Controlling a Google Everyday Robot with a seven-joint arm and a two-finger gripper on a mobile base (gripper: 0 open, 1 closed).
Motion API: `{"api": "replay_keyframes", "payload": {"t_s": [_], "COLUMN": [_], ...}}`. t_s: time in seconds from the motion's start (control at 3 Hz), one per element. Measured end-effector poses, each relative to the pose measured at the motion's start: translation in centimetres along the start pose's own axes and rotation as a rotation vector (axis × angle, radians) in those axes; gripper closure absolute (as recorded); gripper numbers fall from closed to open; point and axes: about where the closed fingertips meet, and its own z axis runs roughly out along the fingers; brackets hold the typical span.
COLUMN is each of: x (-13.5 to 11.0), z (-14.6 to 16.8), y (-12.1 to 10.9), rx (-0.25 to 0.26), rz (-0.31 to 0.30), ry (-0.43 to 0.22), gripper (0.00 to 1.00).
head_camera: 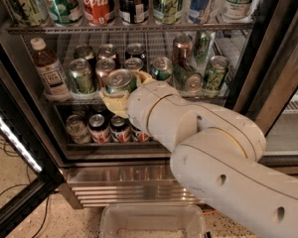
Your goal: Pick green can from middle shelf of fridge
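A clear tub [151, 221] sits on the floor nearest the camera, and above it the white arm [223, 162] reaches up from the lower right into the fridge [114, 182]. The gripper [123, 87] is at the front edge of the middle shelf [72, 99], left of centre, with its cream fingers [113, 105] closed narrowly around the green can [119, 79], which tips slightly towards the camera. The step in hand looks like the withdrawal. It calls for a firm grip and a small lift so the can's base clears the thin front rail, then a straight pull back along the arm's own line. Swinging sideways risks a knock, because a duller can [81, 76] and a reddish one [103, 68] stand just beside it on the left, and a tea bottle [48, 71] stands further left. Levelling the can as it comes out would stop it slipping through the pads. The can itself shows a silver lid with its pull tab and a band of bright green below the rim; the fingers hide the rest of the body, so no logo can be read. It should be light, rigid and smooth, and perhaps slippery if chilled. Behind it are more cans, including one lying on its side [186, 78] to the right, and a row of tall cans [97, 4] lines the rack above.
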Motion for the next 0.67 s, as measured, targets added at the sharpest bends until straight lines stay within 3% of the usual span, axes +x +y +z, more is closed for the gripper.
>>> {"api": "replay_keyframes", "payload": {"t_s": [0.33, 0.67], "x": [0.0, -0.4], "z": [0.0, 0.2], "y": [0.0, 2.0], "rx": [0.0, -0.052], "rz": [0.0, 0.015], "ry": [0.001, 0.001], "gripper": [1.0, 1.0]}}
